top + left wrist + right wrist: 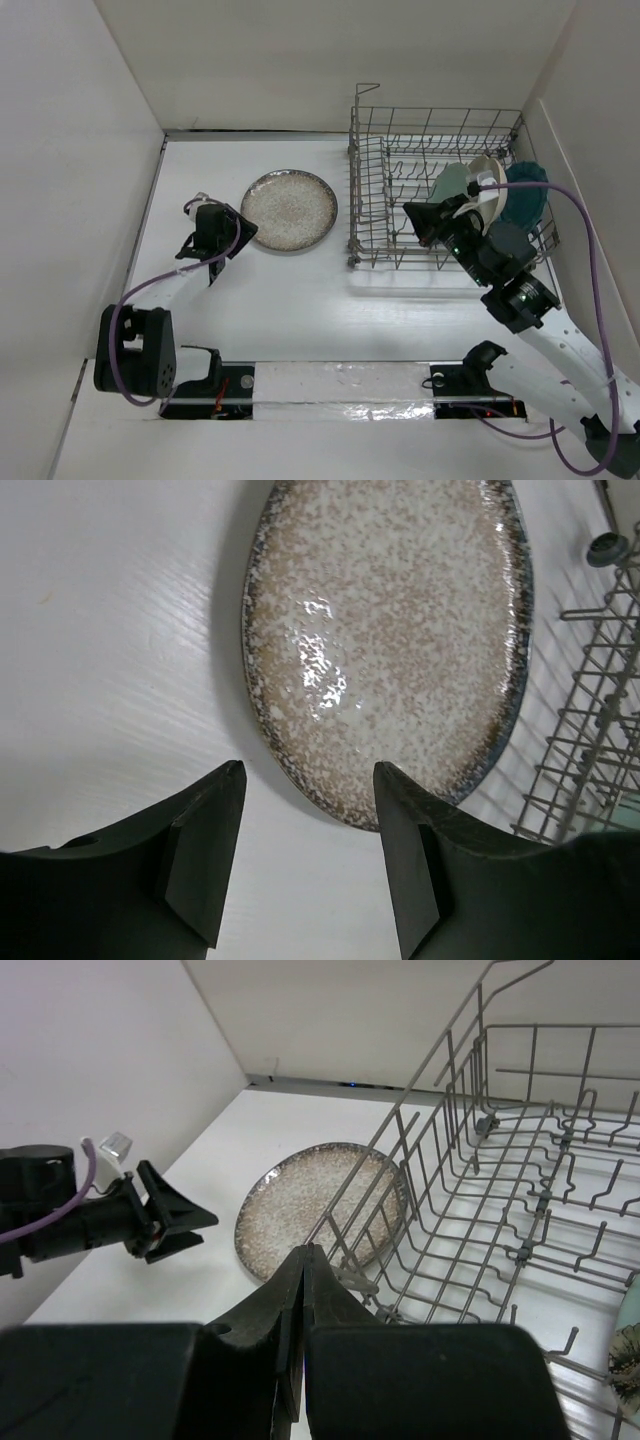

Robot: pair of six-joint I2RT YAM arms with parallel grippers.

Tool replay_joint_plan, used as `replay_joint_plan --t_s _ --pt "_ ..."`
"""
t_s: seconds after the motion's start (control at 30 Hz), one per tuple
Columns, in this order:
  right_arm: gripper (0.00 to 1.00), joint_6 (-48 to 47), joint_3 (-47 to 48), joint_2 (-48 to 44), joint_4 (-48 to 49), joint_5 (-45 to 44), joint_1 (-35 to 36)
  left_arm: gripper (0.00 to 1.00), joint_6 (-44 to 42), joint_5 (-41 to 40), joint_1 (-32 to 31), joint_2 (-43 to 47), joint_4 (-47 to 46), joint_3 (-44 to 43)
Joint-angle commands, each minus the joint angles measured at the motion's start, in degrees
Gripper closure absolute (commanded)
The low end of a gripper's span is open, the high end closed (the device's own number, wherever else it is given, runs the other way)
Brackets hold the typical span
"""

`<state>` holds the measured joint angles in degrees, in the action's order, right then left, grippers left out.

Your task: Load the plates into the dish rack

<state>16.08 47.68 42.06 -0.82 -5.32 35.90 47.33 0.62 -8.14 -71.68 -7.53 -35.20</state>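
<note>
Left wrist view: my left hand (305, 780) hangs open, the speckled plate (385, 640) flat on the worktop (120, 630) just ahead of it, left of the rack (590, 730); right hand (304, 1260) closed, empty, farther off

White table (300, 295) between white walls (330, 60), shiny strip (340, 381) along its near edge.

No writing, label, brand mark or number can be read in any of the three views. The speckled plate (385, 650) is marked only by its glaze, and nothing legible is carried by the dish rack (365, 215) or the counter (300, 290).
</note>
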Motion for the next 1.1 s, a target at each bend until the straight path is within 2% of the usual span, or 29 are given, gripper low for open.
replay_joint_plan --t_s 0.0,0.17,0.37,0.57,0.6,0.73,0.77,0.8,1.03,1.07 --pt "0.97 0.18 -0.31 -1.54 4.34 0.75 1.28 0.51 -0.92 -0.09 1.63 -4.14 -4.16 -1.53" --pt "0.96 0.27 -0.66 -1.90 4.77 0.93 2.33 0.59 -1.80 2.26 4.00 -11.62 -8.80 -1.81" --pt "0.95 0.27 -1.10 -1.02 5.30 0.66 2.33 0.59 -1.81 9.29 5.07 -18.74 -16.27 -0.84" --pt "0.95 0.27 -0.92 0.30 5.83 0.58 2.86 0.59 -0.66 12.64 5.59 -21.12 -18.40 -2.06" --pt "0.95 0.27 -0.92 0.30 5.83 0.49 2.86 0.61 -0.66 13.08 5.59 -21.65 -18.14 -2.67" --pt "0.95 0.18 -0.92 0.39 5.74 -0.21 2.86 0.81 0.04 16.07 6.38 -23.68 -17.69 -4.26" --pt "0.95 0.10 -0.92 0.39 5.65 -0.39 2.86 0.93 0.39 17.73 6.38 -23.94 -18.56 -3.83" --pt "0.95 0.10 -0.92 0.39 5.57 -0.39 2.86 0.98 1.35 18.44 7.17 -23.86 -19.18 -3.30" --pt "0.95 0.10 -1.01 0.12 5.48 -0.22 2.86 1.00 4.52 19.94 8.41 -19.38 -21.74 1.54" --pt "0.95 0.18 -1.10 0.04 5.56 -0.21 3.38 1.00 4.79 19.51 8.41 -17.46 -23.13 5.45"
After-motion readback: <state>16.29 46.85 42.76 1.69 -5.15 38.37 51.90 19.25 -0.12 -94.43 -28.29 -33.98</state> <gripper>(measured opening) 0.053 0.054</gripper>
